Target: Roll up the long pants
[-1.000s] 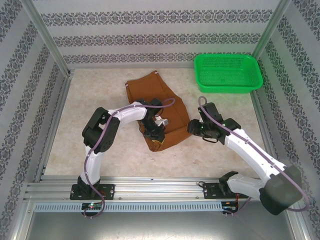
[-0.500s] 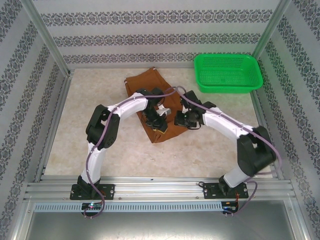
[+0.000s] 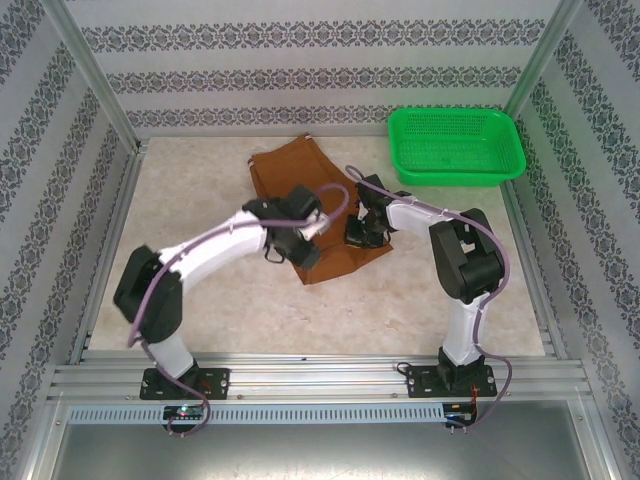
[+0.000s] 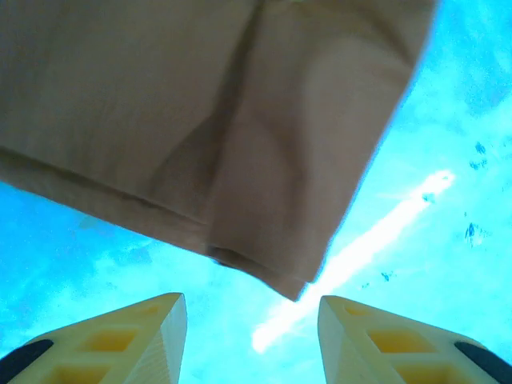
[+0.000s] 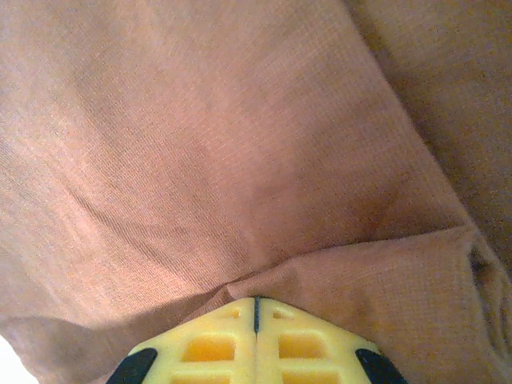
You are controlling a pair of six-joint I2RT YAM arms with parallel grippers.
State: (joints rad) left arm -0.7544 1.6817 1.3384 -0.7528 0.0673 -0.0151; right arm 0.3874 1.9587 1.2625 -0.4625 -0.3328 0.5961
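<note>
Moved since a second ago: the left gripper has opened and lifted off the cloth; the left elbow has swung out to the left, and the right arm has folded up tight with its wrist now over the cloth's right edge
Long pants: lying mid-worktop as a flat folded slab, far edge toward the back wall, near corner pointing at the arms; well apart from the green basket in the far right corner
Left gripper: jaws spread and holding nothing; hovering just off the near corner of the cloth, bare worktop beneath
Right gripper: jaws pressed together; cloth puckers at their tips, so I'd judge a fold is pinched there
Done so far: folding into a compact layered pad, going by the stacked edges in the left wrist view
Left to do: the rolling itself; no coil or tube anywhere yet, so I'd call it early
</note>
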